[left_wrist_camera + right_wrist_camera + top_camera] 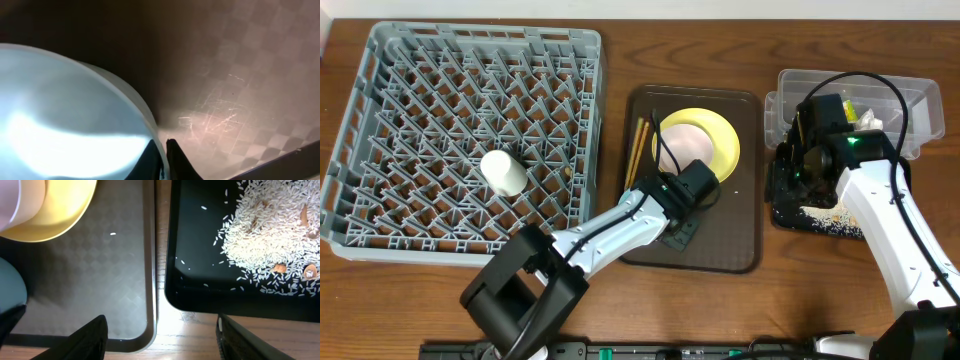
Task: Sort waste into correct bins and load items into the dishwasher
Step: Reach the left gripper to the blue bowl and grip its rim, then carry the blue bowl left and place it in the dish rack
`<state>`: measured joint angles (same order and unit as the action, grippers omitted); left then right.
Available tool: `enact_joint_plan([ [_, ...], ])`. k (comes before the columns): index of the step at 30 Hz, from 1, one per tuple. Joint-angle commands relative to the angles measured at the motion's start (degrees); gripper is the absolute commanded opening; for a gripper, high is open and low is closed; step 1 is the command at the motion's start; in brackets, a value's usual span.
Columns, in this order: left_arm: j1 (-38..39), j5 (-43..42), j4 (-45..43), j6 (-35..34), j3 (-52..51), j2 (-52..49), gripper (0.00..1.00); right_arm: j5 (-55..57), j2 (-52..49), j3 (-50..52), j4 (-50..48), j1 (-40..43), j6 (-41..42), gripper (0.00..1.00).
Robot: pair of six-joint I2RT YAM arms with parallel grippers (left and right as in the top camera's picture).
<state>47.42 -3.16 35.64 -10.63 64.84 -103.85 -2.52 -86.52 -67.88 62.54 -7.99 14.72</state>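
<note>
My left gripper (pixel 161 147) is shut on the rim of the light blue bowl (pixel 65 110), one finger inside and one outside, low over the brown serving tray (pixel 240 75). From overhead the left gripper (pixel 690 210) reaches in just below the yellow plate (pixel 705 140), with the chopsticks (pixel 642 145) beside it. A small white cup (pixel 504 171) lies in the grey dish rack (pixel 470 60). My right gripper (pixel 162 330) hangs open and empty over the gap between the brown tray (pixel 100 280) and the black tray (pixel 200 255), which holds rice crumbs (pixel 265 235).
A clear tub (pixel 910 100) stands behind the black tray (pixel 790 218) at the right, with light scraps (pixel 868 120) inside. A pale round thing (pixel 12 200) rests on the yellow plate (pixel 60 210). Bare wood runs along the table's front edge.
</note>
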Motion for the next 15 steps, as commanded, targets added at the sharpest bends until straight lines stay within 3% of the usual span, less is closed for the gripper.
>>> enact_joint_plan([
  [1, 0.1, -0.9, 0.7, -0.6, 0.5, 2.1, 0.06, 0.8, 0.0, -0.6, 0.1, 0.6, 0.9, 0.68],
  [10, -1.5, -1.6, 1.9, 0.9, 2.1, 13.9, 0.06, 0.9, 0.0, -0.6, 0.1, 0.6, 0.4, 0.67],
  [15, -9.6, -8.5, 5.4, 2.5, 9.4, 19.4, 0.06, 0.8, 0.0, -0.6, 0.1, 0.6, 0.0, 0.67],
])
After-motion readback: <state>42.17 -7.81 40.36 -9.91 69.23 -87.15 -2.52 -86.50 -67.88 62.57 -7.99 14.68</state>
